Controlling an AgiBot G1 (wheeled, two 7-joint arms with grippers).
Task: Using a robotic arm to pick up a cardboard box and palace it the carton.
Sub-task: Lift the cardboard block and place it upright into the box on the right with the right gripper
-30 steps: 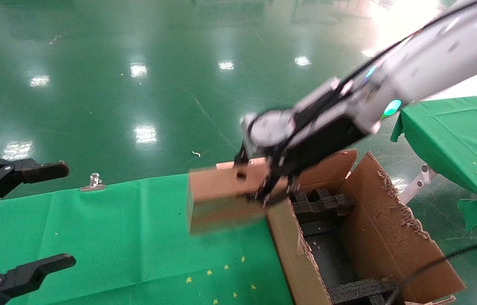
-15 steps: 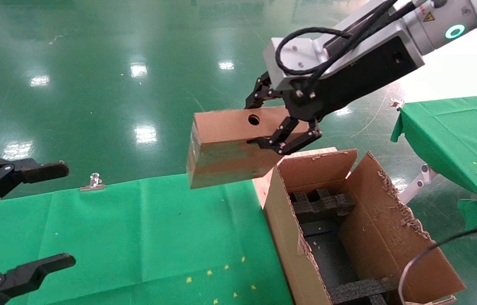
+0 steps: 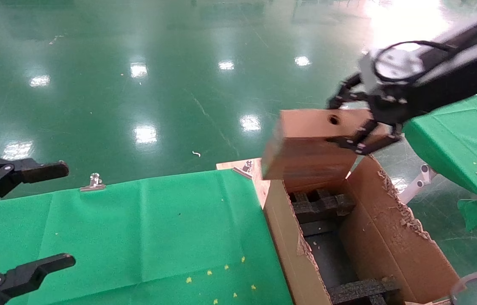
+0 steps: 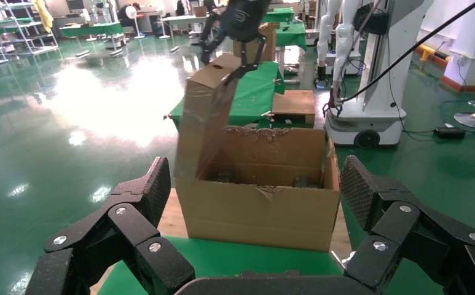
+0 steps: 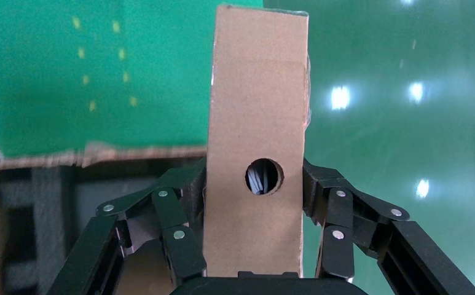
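My right gripper (image 3: 361,127) is shut on the cardboard box (image 3: 310,146), a small flat brown box with a round hole in one face. It holds the box in the air above the far end of the carton (image 3: 395,237). The carton is large, open, with ragged flaps and black foam inserts (image 3: 321,207) inside. In the right wrist view the box (image 5: 256,123) stands between my fingers (image 5: 173,236). In the left wrist view the box (image 4: 204,117) hangs over the carton (image 4: 259,209). My left gripper (image 3: 18,220) is open and empty at the near left.
The carton stands against the right end of a green-covered table (image 3: 136,237). A metal clip (image 3: 93,182) sits on the table's far edge. A second green table (image 3: 462,140) is at the right. The glossy green floor lies beyond.
My right gripper has carried the cardboard box higher up, then to the right, from beside the carton to above its far end. The left arm has not moved.
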